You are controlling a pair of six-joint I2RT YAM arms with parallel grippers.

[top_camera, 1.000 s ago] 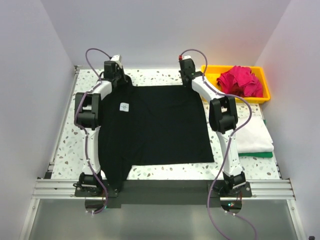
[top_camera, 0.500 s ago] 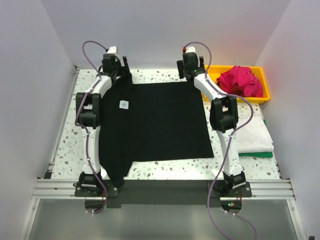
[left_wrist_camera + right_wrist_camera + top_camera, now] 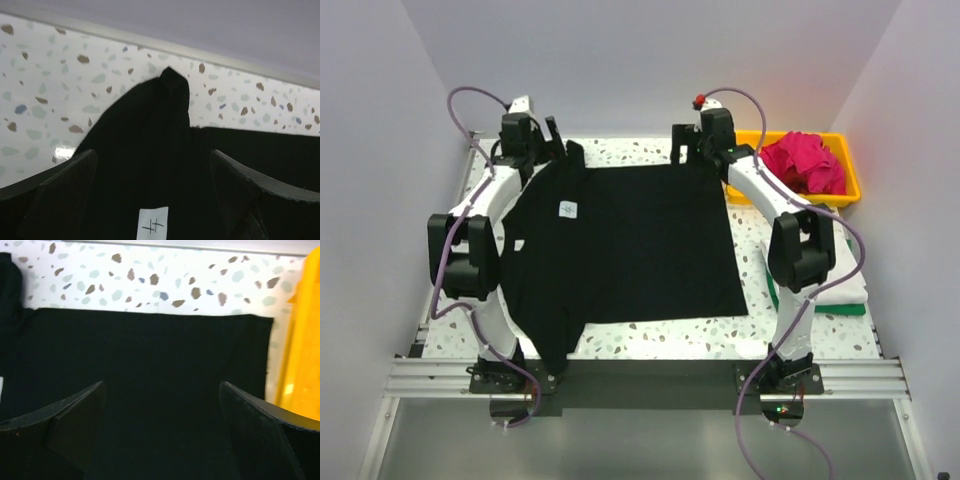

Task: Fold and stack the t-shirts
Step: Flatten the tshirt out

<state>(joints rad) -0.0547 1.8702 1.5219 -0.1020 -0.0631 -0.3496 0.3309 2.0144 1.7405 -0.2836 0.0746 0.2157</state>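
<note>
Cataloguing, we record the black t-shirt spread flat on the table, left pincer and right pincer both wide open above its far corners, and a magenta t-shirt in the yellow tray.

Green shirt — mostly hidden under white shirt.

Just right of the right jaws: a yellow plastic tray, its wall along the right edge of the right wrist view. Beneath and ahead of both pairs of jaws: speckled terrazzo tabletop. Beyond the jaws, a pale back wall. Well behind them, at the table's near edge, aluminium rails.
</note>
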